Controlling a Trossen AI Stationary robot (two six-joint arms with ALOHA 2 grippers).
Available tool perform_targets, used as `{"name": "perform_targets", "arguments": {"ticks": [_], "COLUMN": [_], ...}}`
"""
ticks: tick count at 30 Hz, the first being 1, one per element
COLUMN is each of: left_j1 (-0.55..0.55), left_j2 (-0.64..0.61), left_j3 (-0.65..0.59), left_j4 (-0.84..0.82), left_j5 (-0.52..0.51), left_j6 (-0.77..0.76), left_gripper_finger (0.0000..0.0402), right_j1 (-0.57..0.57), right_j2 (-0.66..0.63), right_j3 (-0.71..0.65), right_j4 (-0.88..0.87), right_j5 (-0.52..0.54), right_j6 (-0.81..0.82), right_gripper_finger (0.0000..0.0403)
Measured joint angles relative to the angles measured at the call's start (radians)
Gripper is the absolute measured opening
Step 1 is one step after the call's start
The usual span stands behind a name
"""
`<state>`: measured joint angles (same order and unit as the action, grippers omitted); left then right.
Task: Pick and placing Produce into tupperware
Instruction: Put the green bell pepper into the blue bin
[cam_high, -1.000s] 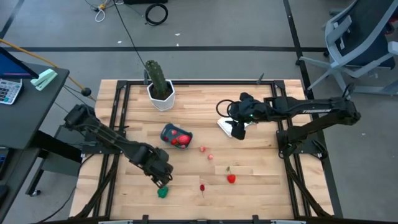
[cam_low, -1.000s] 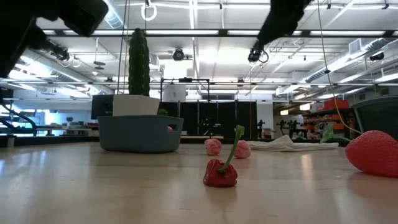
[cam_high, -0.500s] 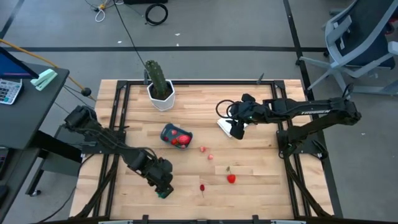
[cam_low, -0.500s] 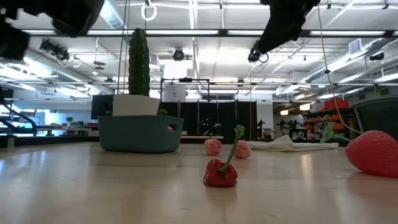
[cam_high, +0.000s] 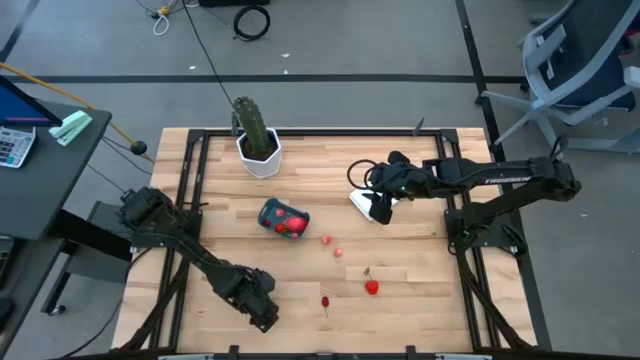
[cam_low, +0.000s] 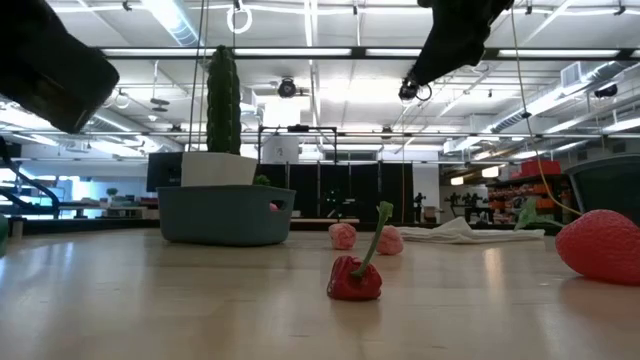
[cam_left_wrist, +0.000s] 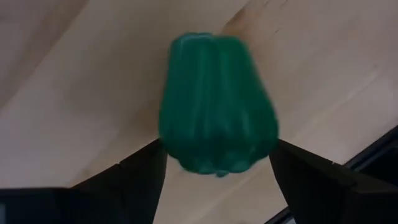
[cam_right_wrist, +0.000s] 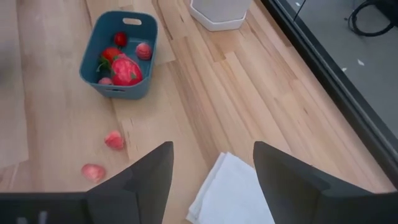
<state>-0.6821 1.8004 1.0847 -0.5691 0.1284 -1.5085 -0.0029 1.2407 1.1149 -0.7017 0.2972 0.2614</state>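
Observation:
The green toy pepper (cam_left_wrist: 217, 121) lies on the wood near the table's near edge. My left gripper (cam_high: 262, 312) is directly over it and hides it in the high view. In the left wrist view (cam_left_wrist: 217, 177) the gripper is open, with one finger on each side of the pepper. The teal container (cam_high: 283, 218) sits mid-table with red produce inside (cam_right_wrist: 124, 68). Two pink pieces (cam_high: 326, 239) (cam_high: 338, 251), a small red pepper (cam_high: 326, 300) and a strawberry (cam_high: 371, 287) lie loose on the table. My right gripper (cam_right_wrist: 211, 180) waits open above the white cloth (cam_right_wrist: 230, 186). My left gripper comes at the green pepper from above, pointing down. Its two fingers (cam_left_wrist: 143, 180) stand close against the pepper's opposite flanks (cam_left_wrist: 171, 143). I cannot tell whether they touch it. The pepper rests on the table.
A cactus in a white pot (cam_high: 255, 135) stands near the far edge, left of centre. The folded white cloth (cam_high: 372, 203) lies on the right side under my right arm. Black frame rails run along the table's edges (cam_high: 190, 200). Bare wood lies between the container and the near edge.
My left gripper has moved toward the table's near edge and down onto the green pepper. The pepper lay in plain sight just ahead of the gripper a second ago; the gripper now covers it in the high view.

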Motion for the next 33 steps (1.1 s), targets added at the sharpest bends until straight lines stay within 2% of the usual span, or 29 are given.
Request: {"name": "perform_targets", "arguments": {"ticks": [18, 33], "left_j1": [0.079, 0.049], "left_j2": [0.002, 0.002], "left_j3": [0.000, 0.000], "left_j4": [0.029, 0.083], "left_j5": [-0.042, -0.052], "left_j6": [0.028, 0.000], "left_gripper_finger": [0.0289, 0.0289], "right_j1": [0.000, 0.000], "right_j2": [0.000, 0.000], "right_j3": [0.000, 0.000], "right_j4": [0.000, -0.001], "right_j5": [-0.025, -0.025], "right_j6": [0.007, 0.005], "right_gripper_finger": [0.0230, 0.0230]}}
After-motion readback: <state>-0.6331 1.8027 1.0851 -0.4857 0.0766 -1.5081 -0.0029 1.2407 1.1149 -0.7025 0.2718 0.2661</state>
